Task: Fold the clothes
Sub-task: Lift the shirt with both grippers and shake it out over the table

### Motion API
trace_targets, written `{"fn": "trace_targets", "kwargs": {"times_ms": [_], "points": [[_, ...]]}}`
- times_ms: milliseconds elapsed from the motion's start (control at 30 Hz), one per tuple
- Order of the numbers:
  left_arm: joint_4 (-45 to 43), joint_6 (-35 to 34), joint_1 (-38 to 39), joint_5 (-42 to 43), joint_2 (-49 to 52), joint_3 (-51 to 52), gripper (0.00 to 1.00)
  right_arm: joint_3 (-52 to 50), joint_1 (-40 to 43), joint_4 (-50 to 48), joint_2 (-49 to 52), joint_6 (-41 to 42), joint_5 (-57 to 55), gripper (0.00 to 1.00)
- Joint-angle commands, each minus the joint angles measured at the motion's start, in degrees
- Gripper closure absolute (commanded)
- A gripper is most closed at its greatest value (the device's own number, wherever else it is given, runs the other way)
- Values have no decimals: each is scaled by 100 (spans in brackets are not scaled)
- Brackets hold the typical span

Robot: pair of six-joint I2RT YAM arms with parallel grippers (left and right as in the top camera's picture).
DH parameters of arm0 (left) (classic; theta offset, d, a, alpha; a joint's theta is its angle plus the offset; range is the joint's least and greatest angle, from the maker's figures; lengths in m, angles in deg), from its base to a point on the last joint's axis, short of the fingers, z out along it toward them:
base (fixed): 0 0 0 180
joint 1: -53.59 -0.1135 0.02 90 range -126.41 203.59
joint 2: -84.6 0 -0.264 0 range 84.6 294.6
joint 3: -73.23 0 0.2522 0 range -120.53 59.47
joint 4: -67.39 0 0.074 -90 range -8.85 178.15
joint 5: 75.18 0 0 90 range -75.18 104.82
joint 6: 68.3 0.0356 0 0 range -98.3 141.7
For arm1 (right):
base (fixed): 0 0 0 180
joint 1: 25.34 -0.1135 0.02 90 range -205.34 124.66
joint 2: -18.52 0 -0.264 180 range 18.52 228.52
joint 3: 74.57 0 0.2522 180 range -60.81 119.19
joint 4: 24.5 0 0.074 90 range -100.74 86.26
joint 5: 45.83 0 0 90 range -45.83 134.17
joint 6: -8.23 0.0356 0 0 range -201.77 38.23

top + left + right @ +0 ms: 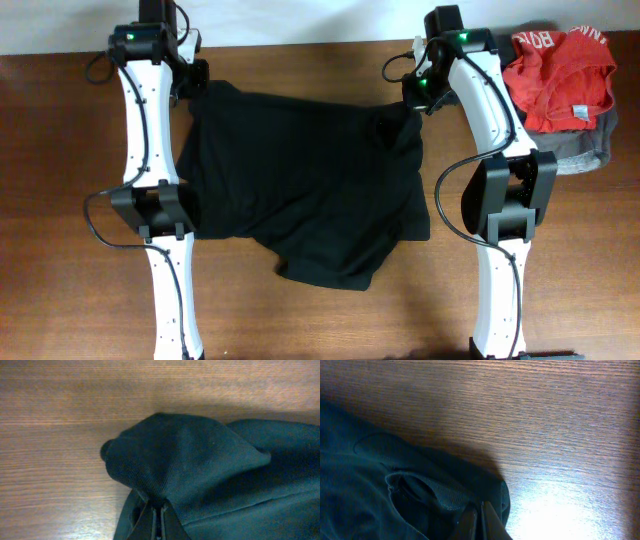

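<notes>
The black garment [310, 185] lies spread over the middle of the wooden table, its far edge stretched between the two arms and its near part bunched toward the front. My left gripper [200, 88] is shut on the garment's far left corner [185, 455]; its jaws [157, 515] pinch the cloth. My right gripper [412, 100] is shut on the far right corner [445, 495]; its jaws [480, 515] are closed with fabric between them. No logo or label shows.
A red garment with white lettering [560, 75] lies at the far right on a grey garment [585, 150]. Both arm bases stand at the front of the table [70, 300], to the left and right of the cloth.
</notes>
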Motion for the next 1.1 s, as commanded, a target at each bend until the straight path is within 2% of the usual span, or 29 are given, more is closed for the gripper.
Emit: {"fn": "trace_targets", "kwargs": {"times_ms": [0, 233, 433, 733, 1067], "points": [[162, 52, -9, -35, -11, -339, 99, 33, 55, 9, -33, -35, -92, 96], [177, 50, -9, -44, -15, -361, 99, 107, 55, 70, -68, -35, -48, 96], [258, 50, -9, -44, -293, -369, 100, 321, 55, 365, -597, -35, 59, 96], [354, 50, -9, -319, -1606, -369, 99, 1025, 131, 1296, -1888, -83, 33, 96], [533, 50, -9, -1115, -3434, -369, 99, 1054, 798, 1875, -3722, -61, 39, 96]]}}
